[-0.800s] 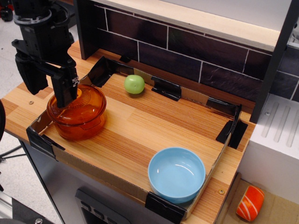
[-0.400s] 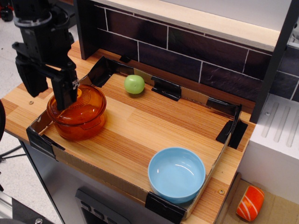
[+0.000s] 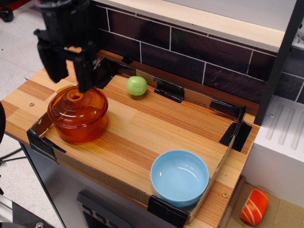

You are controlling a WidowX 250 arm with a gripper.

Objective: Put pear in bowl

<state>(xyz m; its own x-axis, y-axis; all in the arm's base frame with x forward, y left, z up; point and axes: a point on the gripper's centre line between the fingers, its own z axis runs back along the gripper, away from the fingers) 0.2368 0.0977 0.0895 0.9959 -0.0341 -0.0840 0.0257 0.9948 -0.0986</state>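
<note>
Black two-fingered gripper open, empty, pointing down above transparent orange lidded pot. One small light green pear near the back wall; one glossy light blue bowl at front right, well apart.

Place: a lab mock-up of a kitchen
Counter: wooden table edged with taped cardboard
Backdrop: dark tiled wall panel
Props: orange lidded pot, toy-sized sink
</note>
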